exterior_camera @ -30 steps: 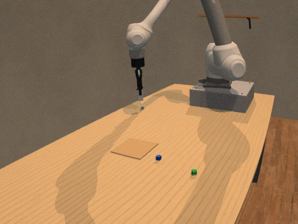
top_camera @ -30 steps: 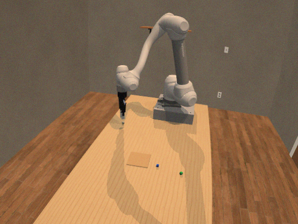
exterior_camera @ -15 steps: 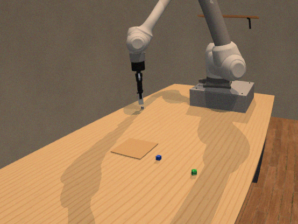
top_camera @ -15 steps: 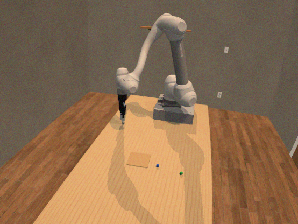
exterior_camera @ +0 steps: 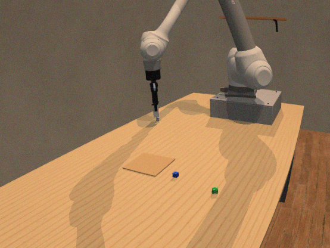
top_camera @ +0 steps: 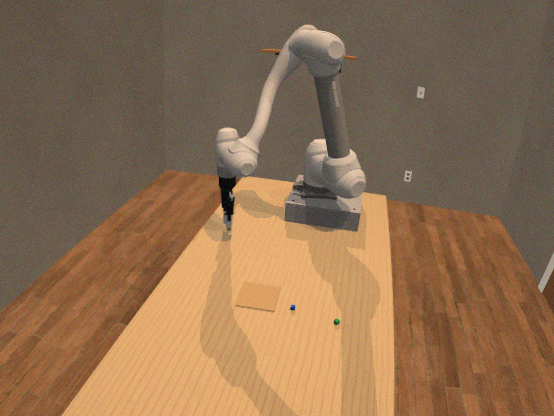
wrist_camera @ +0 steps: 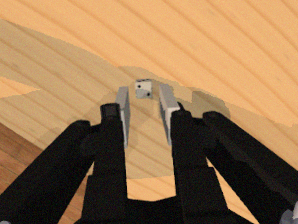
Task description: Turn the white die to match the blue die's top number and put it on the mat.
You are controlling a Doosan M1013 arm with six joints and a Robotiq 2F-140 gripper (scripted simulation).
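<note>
The white die [wrist_camera: 144,88] lies on the table near its far left edge. In the wrist view it sits between my gripper's [wrist_camera: 144,98] two fingertips, with a gap on each side. The gripper [exterior_camera: 156,115] points straight down, low over the table, and is partly open, touching nothing that I can see. The die shows as a small pale spot at the fingertips in the exterior view [exterior_camera: 157,118]. The blue die [exterior_camera: 176,174] sits just right of the tan mat [exterior_camera: 149,164]. The green die [exterior_camera: 215,190] sits further right. The dice numbers are too small to read.
The robot's grey base block [exterior_camera: 245,105] stands at the table's far end. The table's left edge and the wood floor below it are close to the gripper [top_camera: 228,220]. The mat [top_camera: 258,296] lies mid-table.
</note>
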